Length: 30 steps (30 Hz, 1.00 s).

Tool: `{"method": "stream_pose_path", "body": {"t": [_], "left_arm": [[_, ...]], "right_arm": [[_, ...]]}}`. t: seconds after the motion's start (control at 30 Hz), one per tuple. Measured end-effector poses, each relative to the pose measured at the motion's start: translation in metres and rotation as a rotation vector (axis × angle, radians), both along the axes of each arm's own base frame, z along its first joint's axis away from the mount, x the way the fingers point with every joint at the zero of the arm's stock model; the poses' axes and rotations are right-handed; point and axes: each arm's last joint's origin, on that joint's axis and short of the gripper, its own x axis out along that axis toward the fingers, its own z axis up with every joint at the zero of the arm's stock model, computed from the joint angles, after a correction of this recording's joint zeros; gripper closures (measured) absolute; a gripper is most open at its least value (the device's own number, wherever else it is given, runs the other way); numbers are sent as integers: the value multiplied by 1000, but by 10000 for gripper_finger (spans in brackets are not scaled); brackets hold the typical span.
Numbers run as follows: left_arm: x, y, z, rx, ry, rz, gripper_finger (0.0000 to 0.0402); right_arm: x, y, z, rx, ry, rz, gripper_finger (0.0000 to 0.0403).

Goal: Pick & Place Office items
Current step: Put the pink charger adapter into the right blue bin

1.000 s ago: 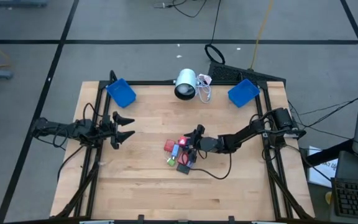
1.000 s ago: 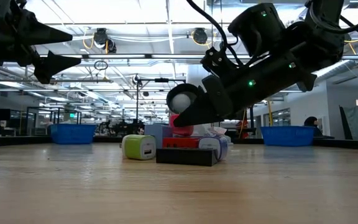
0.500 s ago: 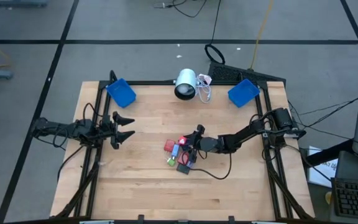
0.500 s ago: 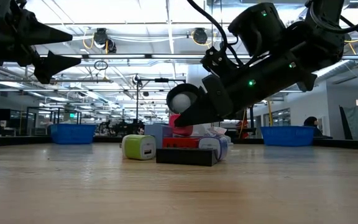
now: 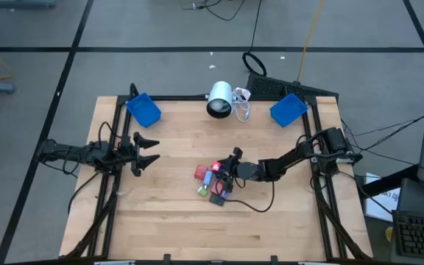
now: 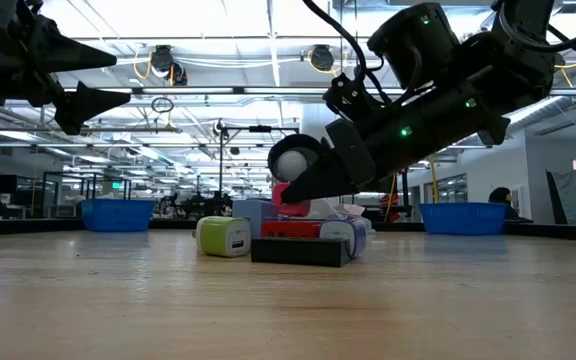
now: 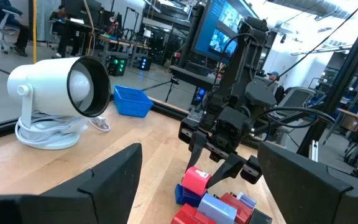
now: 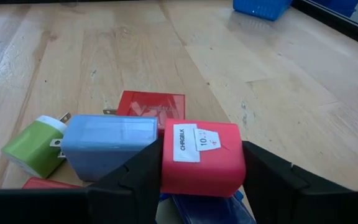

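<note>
At frame centre the right claw (image 8: 199, 163) clamped one red charger (image 8: 201, 157) above one dark blue charger (image 8: 33, 145), while the left claw (image 5: 144, 151) gaped apart.

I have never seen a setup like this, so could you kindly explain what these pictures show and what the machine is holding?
Two dark robot arms work at a wooden table. One camera looks straight down, one sits at table height, and one rides on each wrist. The right tool is closed on a red charger block at the top of a small pile of plug-in blocks: green, light blue and flat red pieces. The left tool waits open, off to the side. At the far edge stand two blue bins and a white lamp with its cable.
</note>
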Motion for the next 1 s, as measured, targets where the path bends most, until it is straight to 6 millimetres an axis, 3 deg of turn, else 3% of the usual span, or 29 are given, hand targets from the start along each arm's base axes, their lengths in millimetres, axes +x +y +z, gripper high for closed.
{"method": "stream_pose_path", "body": {"t": [0.6, 1.0], "left_arm": [[0, 0, 0, 0, 0, 0, 78], [0, 0, 0, 0, 0, 0, 78]], "right_arm": [[0, 1, 1, 28, -2, 44, 225], [-5, 3, 39, 37, -94, 101, 225]]}}
